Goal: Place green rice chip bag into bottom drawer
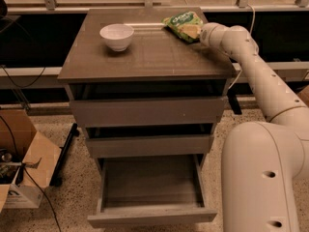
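The green bag point(183, 25) lies on the table point(159, 57), at the back right corner of its top, tilted with its lettered end toward the rear edge. The claw point(202, 33) is at the bag's right side, touching it or very nearly so. The end of the arm point(260, 76) hides it, so I cannot tell whether it is spread, closed, or already holding the bag. The arm reaches in from the right and slopes up from the robot's white base point(265, 178) in the lower right.

A white bowl point(117, 36) stands upright on the left part of the top, well apart from the bag.

Below, the bottom drawer point(149, 182) is pulled out, its flat grey floor showing behind the low front panel. The two upper drawers point(147, 111) are pushed in, or nearly so, each with a dark gap above its front.

A cardboard box point(24, 163) sits open on the speckled floor to the left of the table.
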